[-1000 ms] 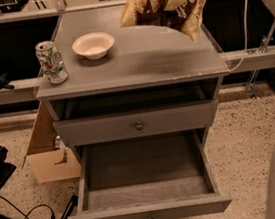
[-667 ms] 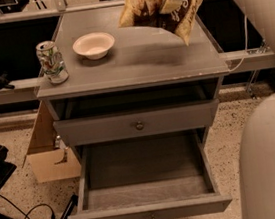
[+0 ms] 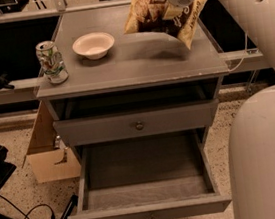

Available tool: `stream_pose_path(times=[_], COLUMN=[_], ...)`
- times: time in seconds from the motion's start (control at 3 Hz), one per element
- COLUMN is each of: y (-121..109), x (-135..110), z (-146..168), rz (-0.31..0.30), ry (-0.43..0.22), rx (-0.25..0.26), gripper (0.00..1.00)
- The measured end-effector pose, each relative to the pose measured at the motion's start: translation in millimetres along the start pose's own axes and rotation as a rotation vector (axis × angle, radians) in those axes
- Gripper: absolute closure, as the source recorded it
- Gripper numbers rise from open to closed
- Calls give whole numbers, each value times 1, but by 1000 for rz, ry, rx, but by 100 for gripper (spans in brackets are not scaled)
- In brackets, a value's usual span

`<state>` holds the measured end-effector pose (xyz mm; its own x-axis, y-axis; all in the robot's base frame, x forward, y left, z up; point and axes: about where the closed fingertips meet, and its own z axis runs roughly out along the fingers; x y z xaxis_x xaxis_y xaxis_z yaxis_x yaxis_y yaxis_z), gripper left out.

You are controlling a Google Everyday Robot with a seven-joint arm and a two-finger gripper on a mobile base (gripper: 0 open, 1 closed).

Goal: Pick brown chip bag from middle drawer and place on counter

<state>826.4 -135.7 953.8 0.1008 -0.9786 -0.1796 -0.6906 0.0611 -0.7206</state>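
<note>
The brown chip bag [image 3: 157,14] hangs over the back right of the counter [image 3: 131,64], its cream-yellow ends spread left and right and its lower right corner close to the surface. My gripper [image 3: 173,7] comes down from the white arm at the top right and is opening on the bag's upper middle. The middle drawer [image 3: 146,181] stands pulled open at the bottom, and its inside shows nothing in it.
A white bowl [image 3: 94,45] and a drink can [image 3: 52,61] stand on the counter's left half. A shut drawer front with a round knob [image 3: 139,126] sits above the open drawer. A cardboard box [image 3: 50,155] and cables lie on the floor at left. My white body fills the lower right.
The arm has lowered and moved slightly forward with the bag, bringing it nearer the counter's back right. The bowl, can and drawer have not moved.
</note>
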Motion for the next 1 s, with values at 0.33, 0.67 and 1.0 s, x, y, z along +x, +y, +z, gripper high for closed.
stream_pose_path(times=[0.33, 0.67, 1.0], y=[0, 0, 0], x=[0, 0, 0], z=[0, 0, 0], rz=[0, 0, 0], ry=[0, 0, 0], rx=[0, 0, 0], gripper=[50, 27, 0])
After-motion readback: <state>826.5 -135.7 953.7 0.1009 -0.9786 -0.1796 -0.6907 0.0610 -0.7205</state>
